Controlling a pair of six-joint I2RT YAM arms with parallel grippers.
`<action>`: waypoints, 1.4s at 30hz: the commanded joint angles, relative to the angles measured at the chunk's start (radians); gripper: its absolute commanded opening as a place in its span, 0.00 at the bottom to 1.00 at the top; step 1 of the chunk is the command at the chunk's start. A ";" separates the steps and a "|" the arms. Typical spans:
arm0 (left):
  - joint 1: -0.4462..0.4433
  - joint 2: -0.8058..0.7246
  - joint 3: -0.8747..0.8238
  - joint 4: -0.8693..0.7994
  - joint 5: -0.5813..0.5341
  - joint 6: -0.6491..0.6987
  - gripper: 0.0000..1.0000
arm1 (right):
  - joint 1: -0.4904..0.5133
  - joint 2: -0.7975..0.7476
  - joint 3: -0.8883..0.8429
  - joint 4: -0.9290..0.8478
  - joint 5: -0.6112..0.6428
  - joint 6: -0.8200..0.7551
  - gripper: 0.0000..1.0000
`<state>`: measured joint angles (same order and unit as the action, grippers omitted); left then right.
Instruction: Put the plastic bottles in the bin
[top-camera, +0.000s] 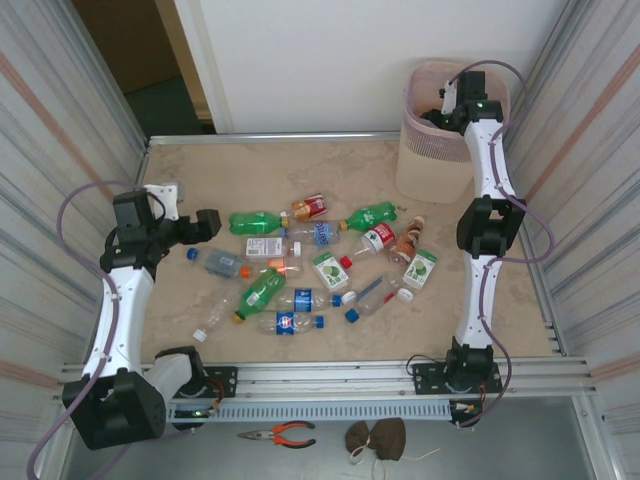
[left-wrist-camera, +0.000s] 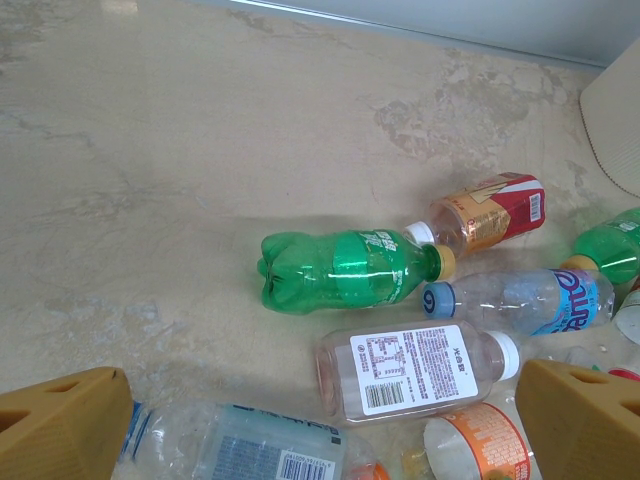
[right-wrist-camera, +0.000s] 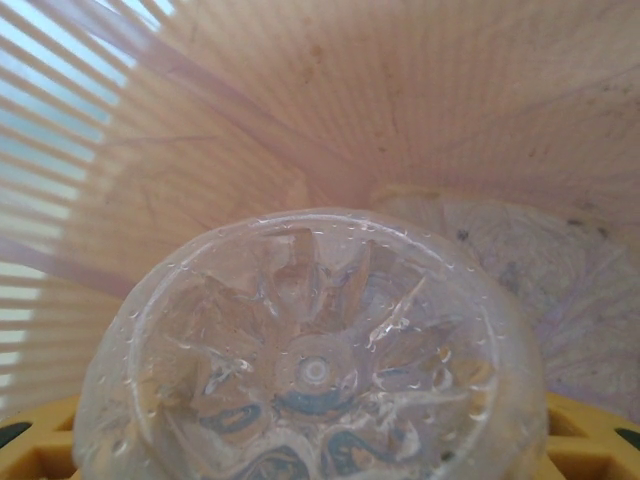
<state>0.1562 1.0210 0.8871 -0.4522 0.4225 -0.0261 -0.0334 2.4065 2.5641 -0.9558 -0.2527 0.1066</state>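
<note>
Beyond the near edge of the table, orange-handled pliers and a brown cloth bundle are located in front of the arm bases.

The plastic bottles are scattered on their sides across the middle of the table, between the two arms. A blue-capped clear bottle lies in the nearest row. Just behind it, a near green bottle is set at an angle.

The left gripper is held above the left side of the cluster, and its jaws are spread wide apart. In the left wrist view, a white-labelled bottle is seen between the yellow fingers, lying on the table below them. Beyond it lies a far green bottle, with its cap just beside a red-labelled bottle.

The bin stands upright at the far right corner of the table. The right gripper is positioned at its mouth and is clamped on a held clear bottle. In the right wrist view, the base of this bottle is presented to the camera, and the slatted pink walls are seen around it.
</note>
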 joint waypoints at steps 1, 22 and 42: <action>0.004 0.004 -0.012 0.001 0.011 0.002 0.99 | 0.009 0.017 0.021 -0.129 -0.082 -0.052 0.54; -0.004 0.023 -0.003 -0.007 0.016 -0.009 0.99 | 0.047 -0.116 0.045 -0.135 -0.004 -0.041 0.83; 0.000 0.174 0.005 -0.082 -0.206 -0.570 0.78 | 0.153 -0.430 0.039 -0.126 0.276 -0.026 0.84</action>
<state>0.1497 1.1702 0.8879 -0.4843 0.2947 -0.4133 0.0872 2.0239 2.5870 -1.0603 -0.0441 0.0956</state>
